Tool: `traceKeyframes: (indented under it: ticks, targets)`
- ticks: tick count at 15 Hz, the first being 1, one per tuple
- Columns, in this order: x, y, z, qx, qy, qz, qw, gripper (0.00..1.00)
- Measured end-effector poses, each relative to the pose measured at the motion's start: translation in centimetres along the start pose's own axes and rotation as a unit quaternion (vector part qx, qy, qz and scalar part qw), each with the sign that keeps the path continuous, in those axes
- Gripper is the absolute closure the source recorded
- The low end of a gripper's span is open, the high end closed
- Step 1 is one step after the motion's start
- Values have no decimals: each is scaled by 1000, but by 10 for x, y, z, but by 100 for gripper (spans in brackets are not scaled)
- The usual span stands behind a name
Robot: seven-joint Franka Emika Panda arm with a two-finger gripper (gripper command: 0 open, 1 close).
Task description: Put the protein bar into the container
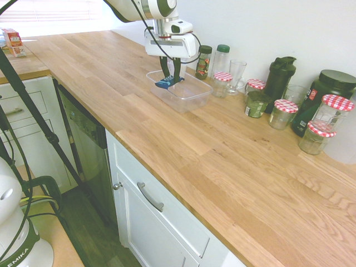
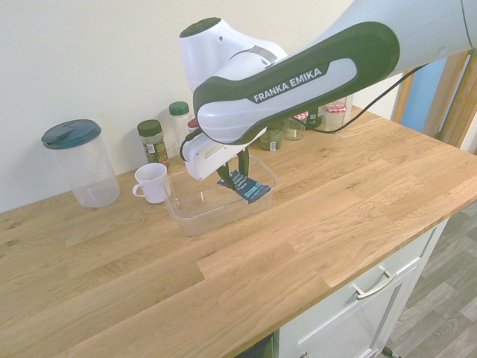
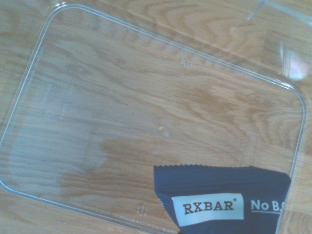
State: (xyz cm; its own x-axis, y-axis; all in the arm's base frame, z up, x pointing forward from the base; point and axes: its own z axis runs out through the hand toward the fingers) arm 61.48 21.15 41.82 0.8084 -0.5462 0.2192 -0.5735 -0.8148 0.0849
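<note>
Clear plastic, that's what the shallow rectangular tub with rounded corners (image 2: 195,211) is made of, and it's sitting on the pale wooden counter (image 2: 134,276) with the big white-and-dark Franka arm (image 2: 313,89) leaning over it. The dark two-finger gripper (image 2: 236,180) is clamped on the flat dark blue protein bar with light-blue and white print (image 2: 249,188), so that one's held, not loose. Clock directions here go by the second exterior view, with the tub's middle as the centre: the bar is over the tub toward 3 o'clock, tilted, and honestly I can't tell if any bit of it is touching the plastic. The white handled mug (image 2: 153,184) is just beside the tub at 9 o'clock, and the tall see-through pitcher with a dark teal lid (image 2: 93,171) is further out around 10. A green-lidded glass jar with dark contents (image 2: 154,145) and a clear bottle with a green cap (image 2: 180,123) stand by the wall around 11. Over at 2 there are glass jars with red-checked lids (image 2: 335,118), well apart from the tub.
</note>
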Motion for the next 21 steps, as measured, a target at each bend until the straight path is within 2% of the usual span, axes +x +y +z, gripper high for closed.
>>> traceKeyframes:
  ticks: [1,2,10,17,21]
  targets:
    - [-1,-1,1,-1,0,-1,1000,100]
    - [-1,-1,2,-1,0,-1,1000,0]
    - [-1,-2,1,2,3,9,1000,0]
    - [12,-6,-20,19,15,19,1000,0]
    - [17,22,-51,37,16,38,998,0]
